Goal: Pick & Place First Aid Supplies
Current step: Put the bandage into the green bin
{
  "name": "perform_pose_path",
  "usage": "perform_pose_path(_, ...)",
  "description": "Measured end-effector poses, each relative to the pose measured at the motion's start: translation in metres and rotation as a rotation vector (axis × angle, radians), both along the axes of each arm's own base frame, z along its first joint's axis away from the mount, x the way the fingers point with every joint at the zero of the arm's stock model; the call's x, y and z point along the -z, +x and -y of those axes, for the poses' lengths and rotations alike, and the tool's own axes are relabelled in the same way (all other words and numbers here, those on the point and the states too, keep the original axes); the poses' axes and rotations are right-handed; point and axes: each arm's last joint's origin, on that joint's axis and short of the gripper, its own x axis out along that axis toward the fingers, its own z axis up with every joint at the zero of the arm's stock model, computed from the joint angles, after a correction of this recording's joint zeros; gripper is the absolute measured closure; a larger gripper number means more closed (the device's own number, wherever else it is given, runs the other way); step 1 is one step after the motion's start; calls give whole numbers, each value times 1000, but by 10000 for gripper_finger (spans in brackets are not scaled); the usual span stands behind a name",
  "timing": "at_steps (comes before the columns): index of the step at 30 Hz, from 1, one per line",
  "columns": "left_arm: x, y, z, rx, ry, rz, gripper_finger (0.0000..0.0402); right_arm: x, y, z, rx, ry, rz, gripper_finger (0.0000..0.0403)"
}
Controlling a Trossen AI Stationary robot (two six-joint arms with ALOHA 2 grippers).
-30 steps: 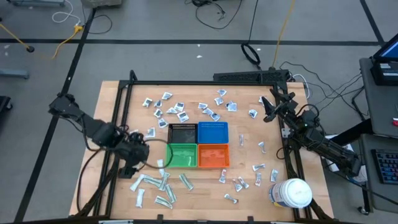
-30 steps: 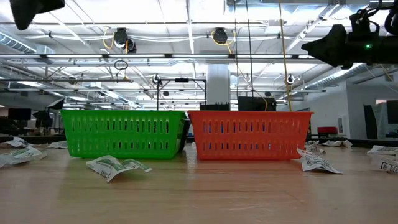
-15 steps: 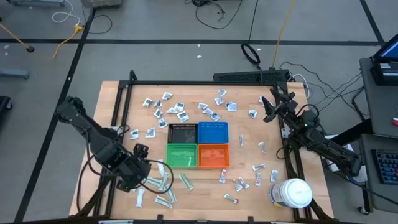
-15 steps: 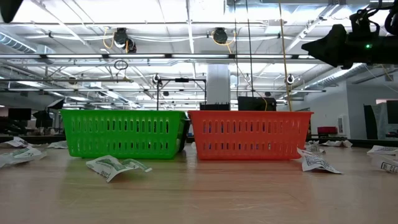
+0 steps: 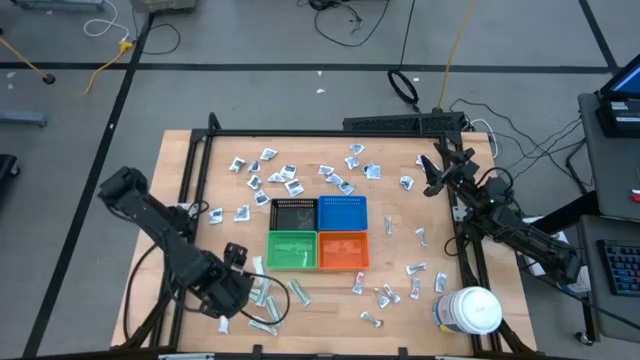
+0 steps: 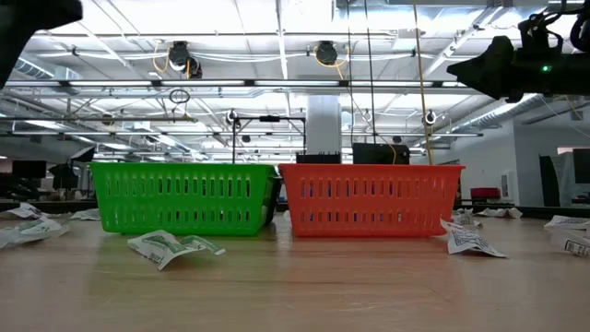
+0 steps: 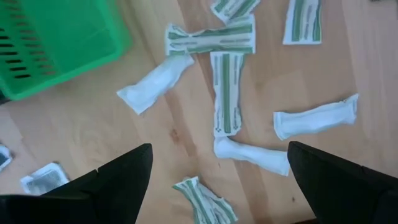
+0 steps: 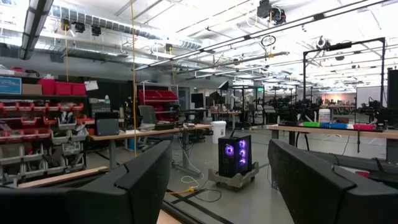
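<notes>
The left gripper hangs in the lower left of the high view, over a group of long narrow packets on the wooden table. Its fingers stand wide apart and hold nothing. I judge this is so that one strip can fit between them when the arm comes down. In the left wrist view the strips lie loose and partly across each other, just beside the green bin, so a short carry would be enough.

More small square packets lie scattered in the upper part of the table and at the lower right. The four bins sit together in the middle, probably to be reached from both sides.

The right gripper waits at the upper right of the table, partly open and empty, pointing into the room.
</notes>
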Motion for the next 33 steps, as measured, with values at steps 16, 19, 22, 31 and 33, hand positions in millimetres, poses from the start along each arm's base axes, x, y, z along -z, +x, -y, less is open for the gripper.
perform_pose_path(16,59,0,7,-3,-7,11,89,0,0,0,0,0,0,140)
perform_pose_path(19,66,0,7,-3,-26,30,118,0,0,0,0,0,0,140)
perform_pose_path(22,72,-1,6,-12,-37,35,138,0,0,0,0,0,0,140)
perform_pose_path(31,92,-2,5,-23,-24,21,141,0,0,0,0,0,0,140)
perform_pose_path(33,98,-1,7,-22,-17,12,136,0,0,0,0,0,0,140)
